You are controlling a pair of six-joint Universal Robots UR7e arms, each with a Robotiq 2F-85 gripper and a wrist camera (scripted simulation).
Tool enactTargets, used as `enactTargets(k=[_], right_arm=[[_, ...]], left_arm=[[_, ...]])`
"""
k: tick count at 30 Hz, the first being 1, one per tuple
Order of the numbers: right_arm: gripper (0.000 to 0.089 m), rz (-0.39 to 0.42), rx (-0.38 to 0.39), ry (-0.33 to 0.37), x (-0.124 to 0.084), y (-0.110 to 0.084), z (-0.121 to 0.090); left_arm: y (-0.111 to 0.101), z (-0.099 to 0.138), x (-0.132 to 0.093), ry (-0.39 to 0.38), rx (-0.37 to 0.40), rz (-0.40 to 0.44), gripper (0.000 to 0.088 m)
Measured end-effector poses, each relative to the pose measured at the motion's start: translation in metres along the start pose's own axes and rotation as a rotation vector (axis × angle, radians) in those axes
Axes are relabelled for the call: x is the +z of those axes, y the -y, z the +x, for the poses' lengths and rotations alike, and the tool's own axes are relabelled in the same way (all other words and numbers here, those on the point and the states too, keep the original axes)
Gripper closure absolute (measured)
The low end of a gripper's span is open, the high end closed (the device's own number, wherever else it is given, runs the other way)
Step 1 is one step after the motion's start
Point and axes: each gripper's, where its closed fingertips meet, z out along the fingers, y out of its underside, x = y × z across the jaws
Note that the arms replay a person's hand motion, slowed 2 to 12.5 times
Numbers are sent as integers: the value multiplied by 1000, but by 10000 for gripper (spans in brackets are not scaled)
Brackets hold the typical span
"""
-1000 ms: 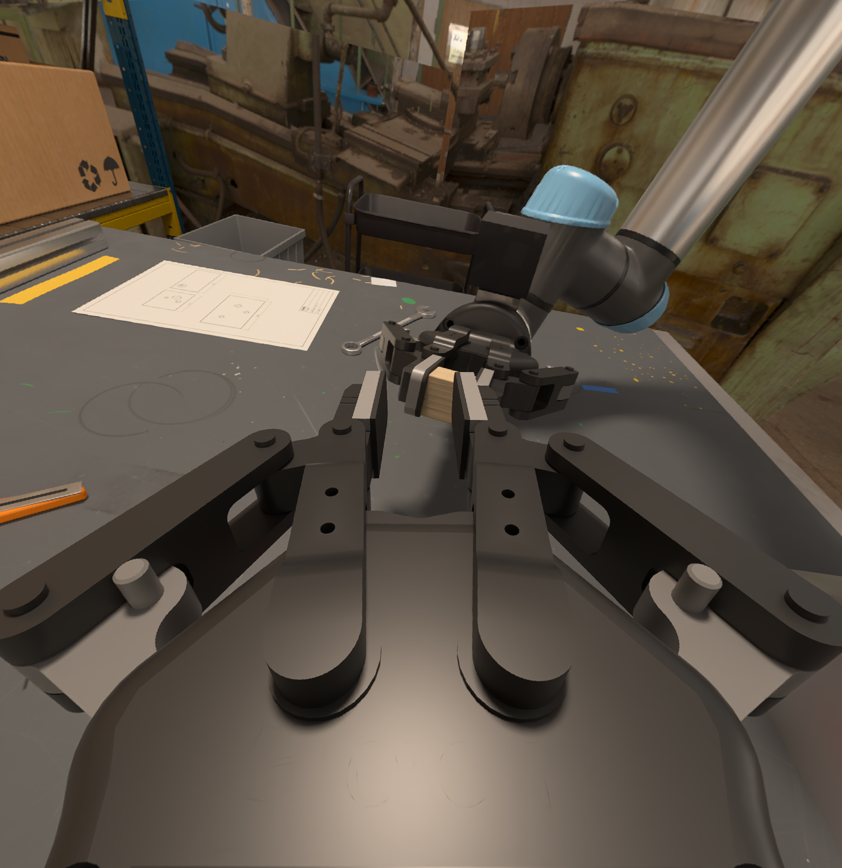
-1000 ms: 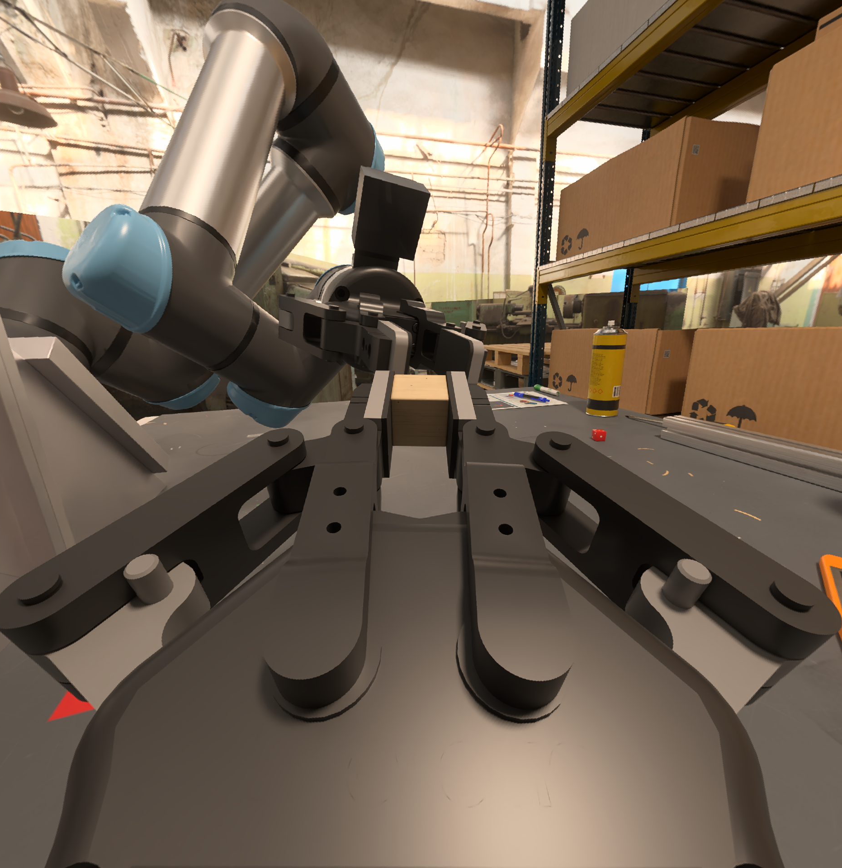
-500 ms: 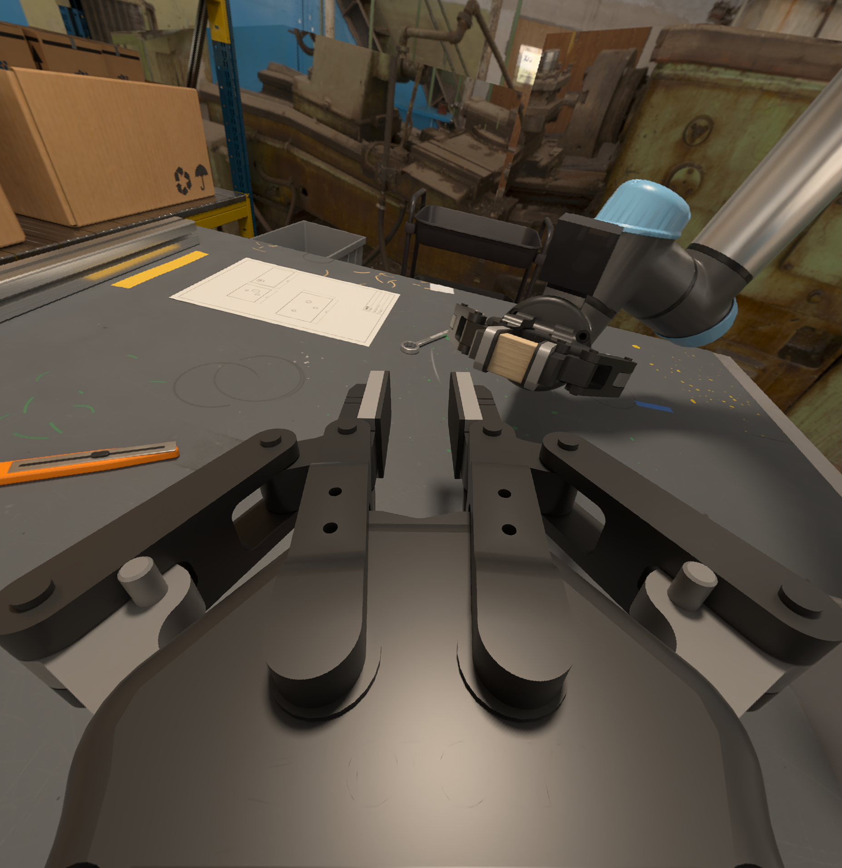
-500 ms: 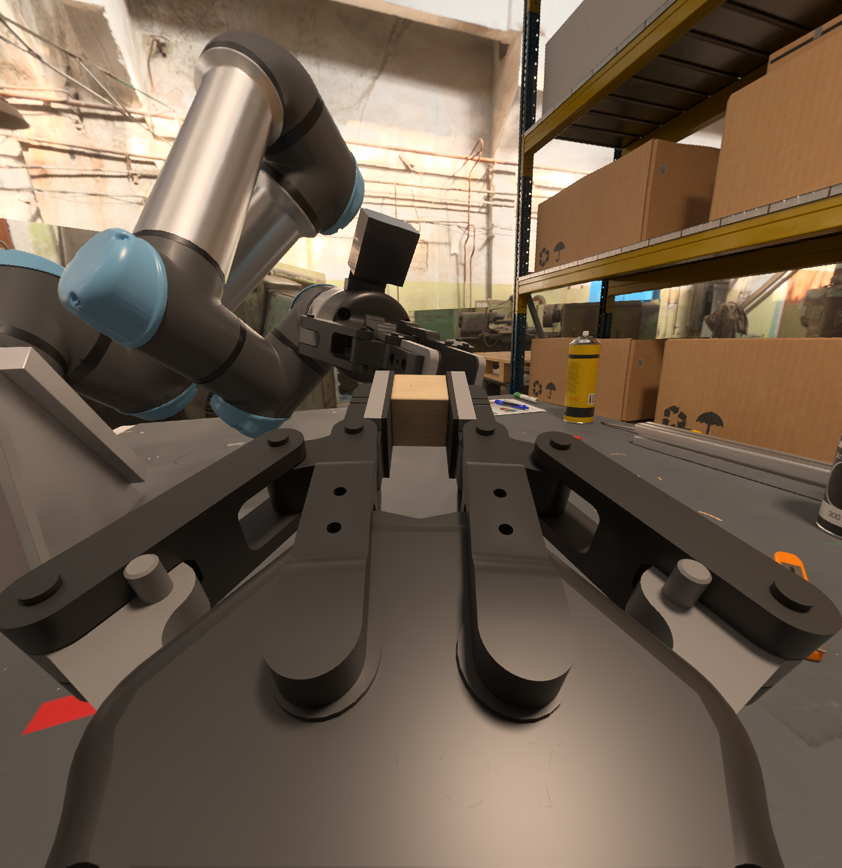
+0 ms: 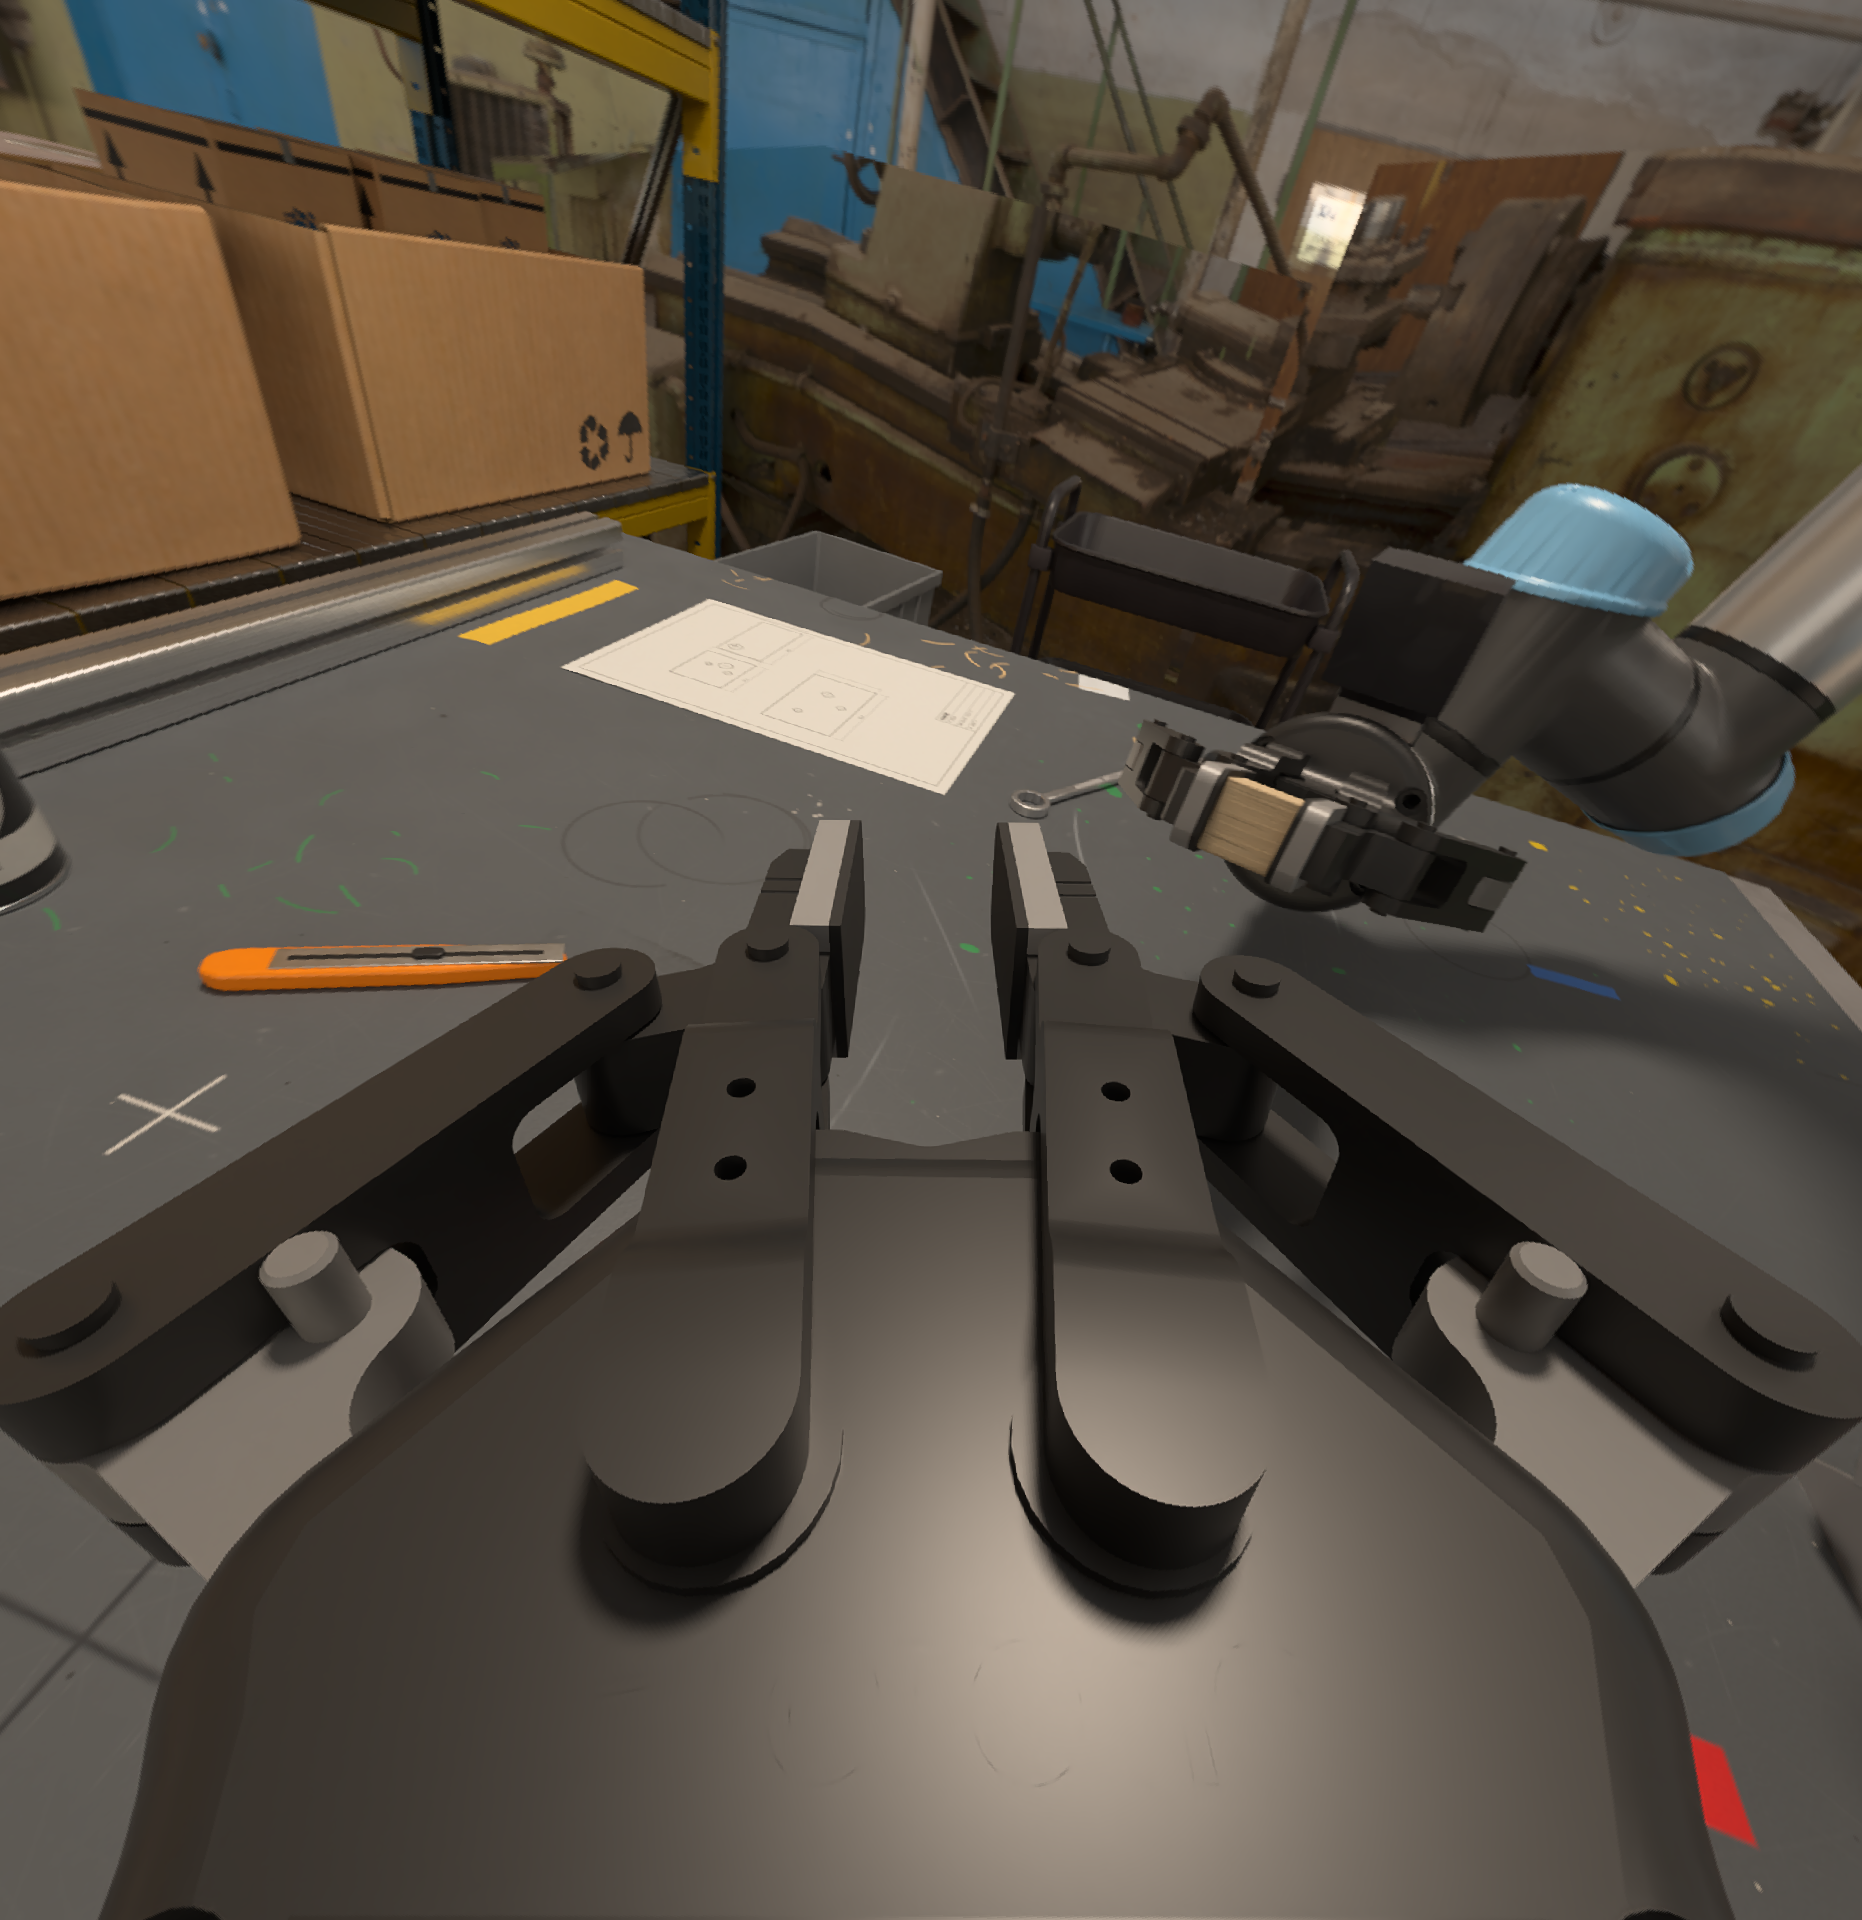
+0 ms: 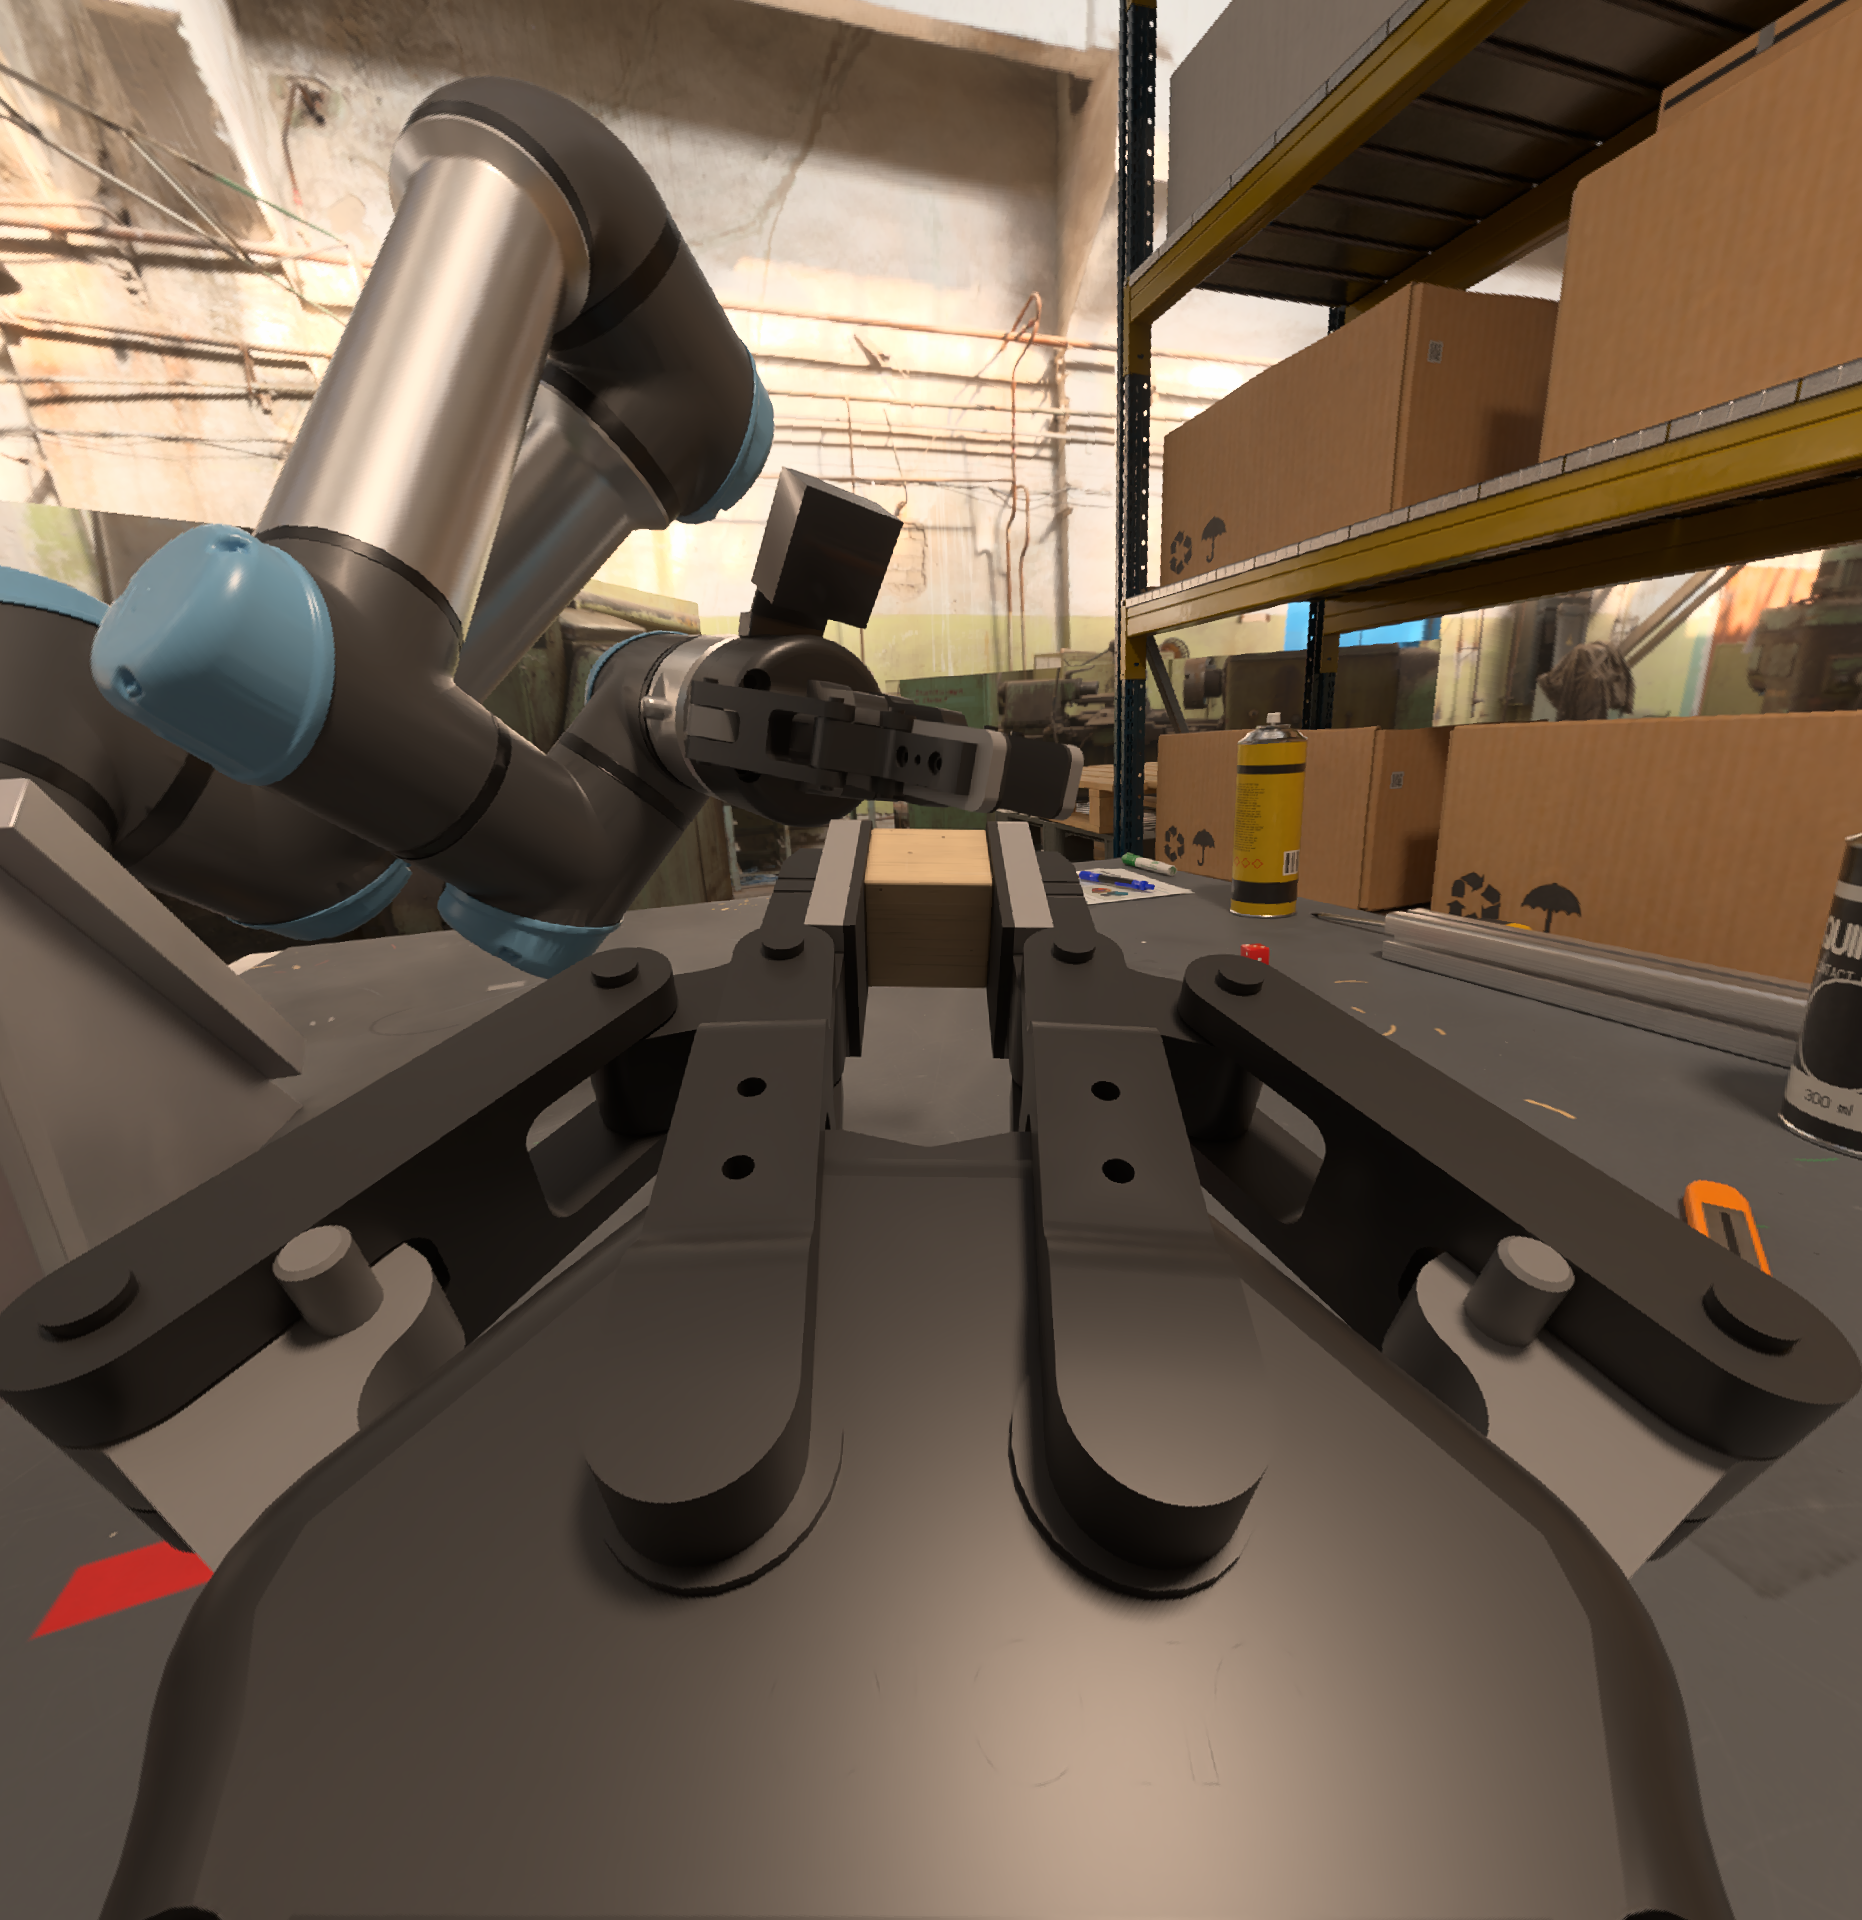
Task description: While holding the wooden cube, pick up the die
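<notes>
Left wrist view, landmark = orange utility knife (image 5: 381,964), lying flat on the grey desk (image 5: 439,790). Far left of the knife, at the frame edge, the base of a dark can (image 5: 2,831) stands on the desk. Behind the knife, cardboard boxes (image 5: 470,364) sit on a low shelf. Right of the knife, the left gripper (image 5: 927,894) hangs above the desk with its fingers apart and nothing between the pads. Beyond and right of the knife lies a white drawing sheet (image 5: 792,691); further right, a small wrench (image 5: 1062,795). Farthest right of the knife, the right gripper (image 5: 1254,831) is clamped on the wooden cube (image 5: 1251,828), clear of the desk. The die does not show in this view. Right wrist view, landmark = wooden cube (image 6: 927,904), held firmly between both pads of the right gripper (image 6: 927,902). Above the cube, the left gripper (image 6: 1052,774) points to the right, seen side-on, so its finger gap cannot be told here. Right of the cube, pens on a sheet (image 6: 1119,885) lie on the desk, then a yellow spray can (image 6: 1268,821) stands upright. The die (image 6: 1255,953), small and red, rests on the desk just right of the cube, in front of the yellow can, well apart from both grippers. Farthest right stands a black can (image 6: 1846,997), with the knife tip (image 6: 1727,1224) nearer the camera.
</notes>
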Motion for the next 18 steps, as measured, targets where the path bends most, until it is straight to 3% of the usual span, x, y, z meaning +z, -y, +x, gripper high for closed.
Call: enactTargets(k=[8,18], right_arm=[[704,-5,-1,0,0,-1,0],[704,-8,3,-5,0,-2,1]], left_arm=[[8,-16,-13,58,-29,45,655],[25,-36,-37,165,-10,123,657]])
